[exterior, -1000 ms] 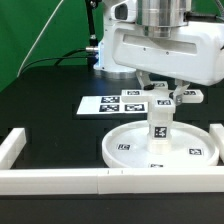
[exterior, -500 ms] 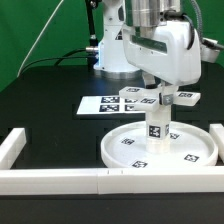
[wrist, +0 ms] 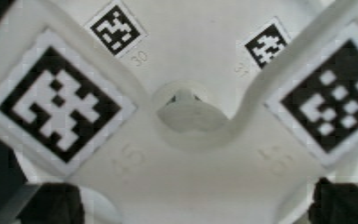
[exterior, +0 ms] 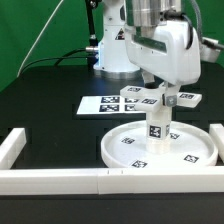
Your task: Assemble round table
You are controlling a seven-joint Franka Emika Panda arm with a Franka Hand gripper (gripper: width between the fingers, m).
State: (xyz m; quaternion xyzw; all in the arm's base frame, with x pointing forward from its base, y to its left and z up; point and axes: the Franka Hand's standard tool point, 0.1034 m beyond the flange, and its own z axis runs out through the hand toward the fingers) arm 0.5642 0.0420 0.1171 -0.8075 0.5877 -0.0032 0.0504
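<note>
The large round disc (exterior: pixel 125 146) lies flat on the black table at the front right. The short cylinder leg (exterior: pixel 156 130) stands upright on its middle, tag facing the camera. The cross-shaped base (exterior: pixel 186 98) sits level on top of the leg. My gripper (exterior: pixel 162 97) comes straight down and is open over the base's middle. In the wrist view the base (wrist: pixel 188 150) fills the picture with its tags and a small round centre boss. My gripper (wrist: pixel 190 205) spans it, with a dark fingertip (wrist: pixel 34 203) at each side.
The marker board (exterior: pixel 100 104) lies flat just behind the disc. The long white border rail (exterior: pixel 60 178) runs along the front, with short side pieces at the exterior view's left (exterior: pixel 12 146) and right (exterior: pixel 216 135). The arm's own base (exterior: pixel 112 55) stands behind.
One second ago the hand faced the camera broadside. It has turned about its vertical axis, and the base's arms have turned with it. Only my gripper has moved in the last half second.
</note>
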